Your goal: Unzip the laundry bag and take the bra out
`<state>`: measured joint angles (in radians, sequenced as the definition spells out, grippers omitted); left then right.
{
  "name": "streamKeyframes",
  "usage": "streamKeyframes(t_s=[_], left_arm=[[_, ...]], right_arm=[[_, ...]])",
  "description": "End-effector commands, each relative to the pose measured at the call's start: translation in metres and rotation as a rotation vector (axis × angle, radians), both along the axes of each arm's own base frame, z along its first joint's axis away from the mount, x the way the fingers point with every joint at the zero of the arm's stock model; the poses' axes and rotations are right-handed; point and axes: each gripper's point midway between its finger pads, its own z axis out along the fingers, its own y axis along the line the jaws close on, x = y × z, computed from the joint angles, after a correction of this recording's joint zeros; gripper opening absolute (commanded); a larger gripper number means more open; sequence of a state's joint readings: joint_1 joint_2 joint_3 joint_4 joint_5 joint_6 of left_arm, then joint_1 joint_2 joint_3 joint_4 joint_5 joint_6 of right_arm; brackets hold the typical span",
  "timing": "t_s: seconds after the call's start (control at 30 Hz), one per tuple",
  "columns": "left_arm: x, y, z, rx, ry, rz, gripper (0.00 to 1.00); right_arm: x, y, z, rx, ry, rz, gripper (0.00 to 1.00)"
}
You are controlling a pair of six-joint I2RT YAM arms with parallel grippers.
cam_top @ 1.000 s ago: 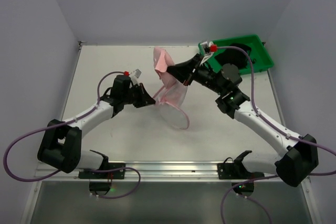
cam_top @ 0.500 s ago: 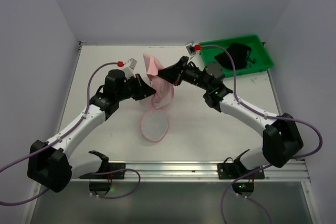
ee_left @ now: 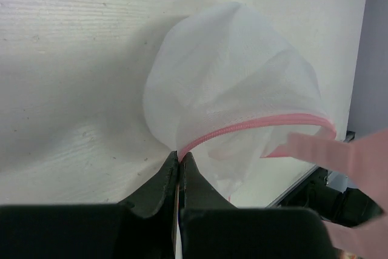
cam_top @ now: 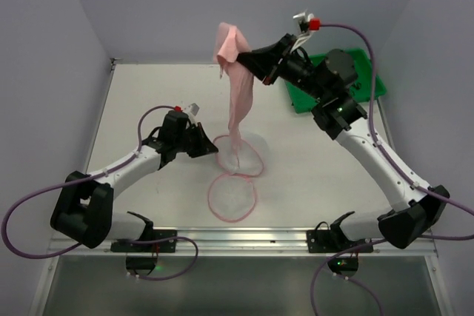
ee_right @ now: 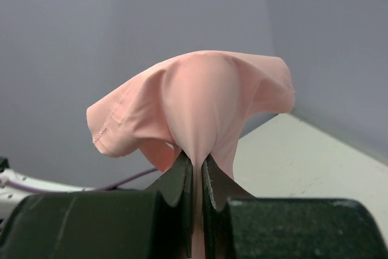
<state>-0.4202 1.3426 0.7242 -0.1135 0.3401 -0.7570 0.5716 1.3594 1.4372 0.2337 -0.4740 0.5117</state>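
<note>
The right tool [cam_top: 257, 62] has risen, clamped on the bra [cam_top: 238, 98], whose tail seems to reach the bag [cam_top: 246, 155] on the tabletop [cam_top: 148, 94]. If the left tool [cam_top: 212, 149], pinched tight on the rim [ee_left: 254, 127], slips, the bag may lift too.

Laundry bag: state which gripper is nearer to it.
Left. The left gripper pinches the pink rim of the laundry bag; the right gripper holds the bra high above it.

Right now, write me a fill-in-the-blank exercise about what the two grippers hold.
The left gripper pinches the laundry bag at its ____ zipper trim.
The right gripper is shut on the bra, held well ____ than the bag.
The tray beyond the right arm is ____.
Missing words: pink, higher, green.
</note>
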Motion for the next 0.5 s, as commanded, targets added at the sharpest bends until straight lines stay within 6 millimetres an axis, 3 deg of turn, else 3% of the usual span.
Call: streamKeyframes(t_s=[0.0,0.07,0.13,0.17,0.23,0.27,0.33,0.37,0.47], left_arm=[[0.008,-0.003,0.007,-0.012,-0.061,-0.008,0.0],[0.007,-0.003,0.006,-0.012,-0.056,-0.011,0.0],[0.005,-0.003,0.004,-0.012,-0.052,-0.017,0.0],[0.004,-0.004,0.003,-0.013,-0.049,-0.021,0.0],[0.002,-0.003,0.0,-0.011,-0.042,-0.024,0.0],[0.001,-0.003,0.0,-0.009,-0.039,-0.024,0.0],[-0.001,-0.002,-0.003,-0.005,-0.031,-0.025,0.0],[-0.001,-0.003,-0.003,-0.008,-0.03,-0.027,0.0],[-0.004,-0.005,-0.003,-0.023,-0.018,-0.041,0.0]], right_arm=[[0.029,-0.047,0.022,-0.052,-0.029,-0.228,0.0],[0.048,-0.073,0.032,-0.056,-0.041,-0.31,0.0],[0.077,-0.098,0.03,-0.067,-0.027,-0.404,0.0],[0.082,-0.107,0.039,-0.06,-0.039,-0.425,0.0],[0.104,-0.127,0.037,-0.064,-0.028,-0.474,0.0],[0.108,-0.134,0.047,-0.054,-0.05,-0.494,0.0],[0.133,-0.149,0.044,-0.061,-0.042,-0.552,0.0],[0.141,-0.166,0.057,-0.048,-0.064,-0.595,0.0],[0.18,-0.197,0.055,-0.043,-0.051,-0.686,0.0]])
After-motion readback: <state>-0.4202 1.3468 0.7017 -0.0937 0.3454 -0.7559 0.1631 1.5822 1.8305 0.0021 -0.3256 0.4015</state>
